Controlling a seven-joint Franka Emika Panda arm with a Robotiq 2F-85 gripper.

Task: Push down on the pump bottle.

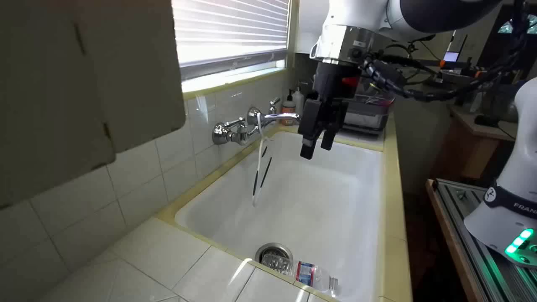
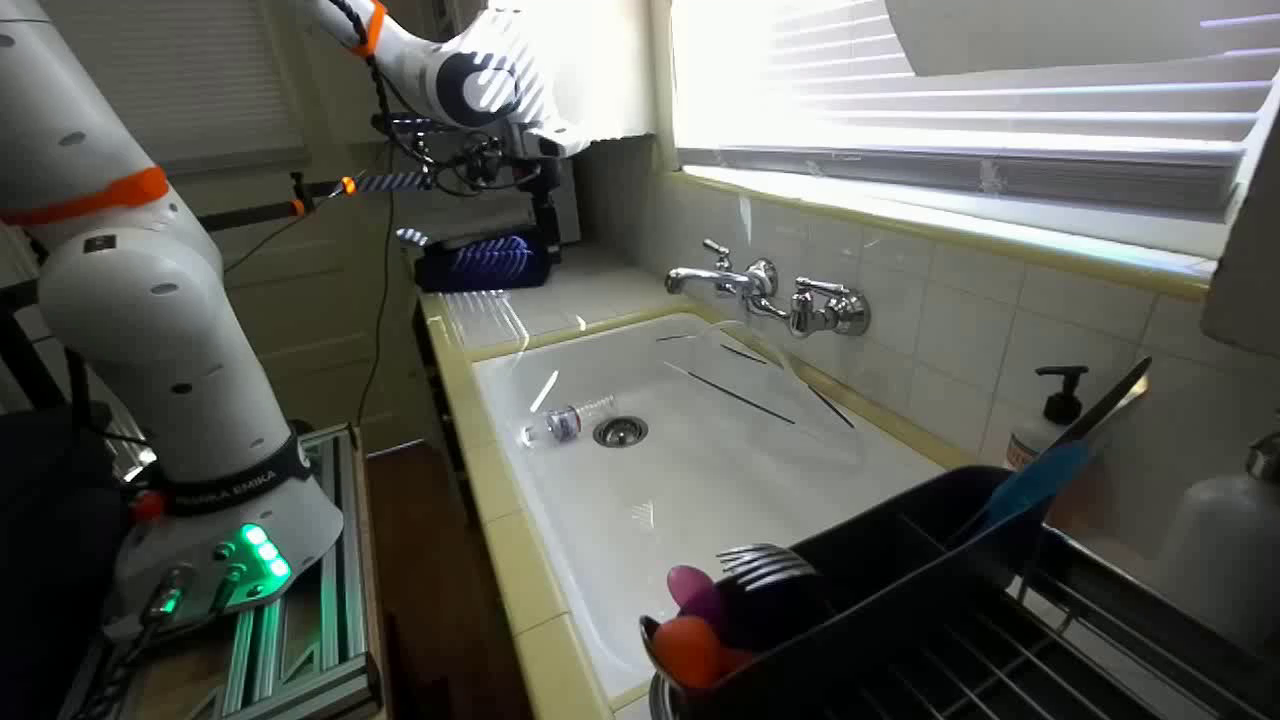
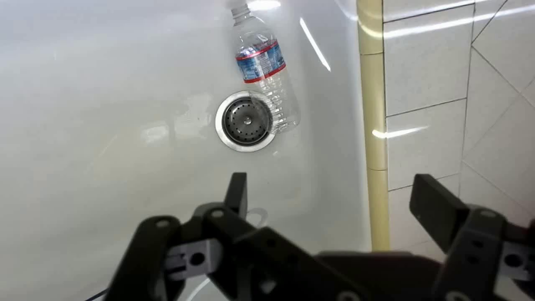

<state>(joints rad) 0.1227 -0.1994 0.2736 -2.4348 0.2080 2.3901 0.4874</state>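
The pump bottle with a black pump head and orange label (image 1: 288, 110) stands upright on the counter behind the sink by the tiled wall. Its pump (image 2: 1062, 395) also shows in an exterior view, its lower part hidden behind the dish rack. A white pump dispenser (image 1: 298, 100) stands beside it and shows more fully in an exterior view (image 2: 1222, 540). My gripper (image 1: 317, 147) is open and empty, pointing down, high above the drain end of the sink and far from both pumps. In the wrist view its fingers (image 3: 329, 184) are wide apart. No pump shows there.
The white sink (image 2: 640, 515) holds a clear plastic bottle (image 3: 261, 62) by the drain (image 3: 246, 121). A chrome faucet (image 1: 279, 117) with a hanging white tube juts from the wall. A black dish rack (image 2: 900, 590) with utensils stands near the pumps. A dark object (image 2: 485, 262) sits on the counter.
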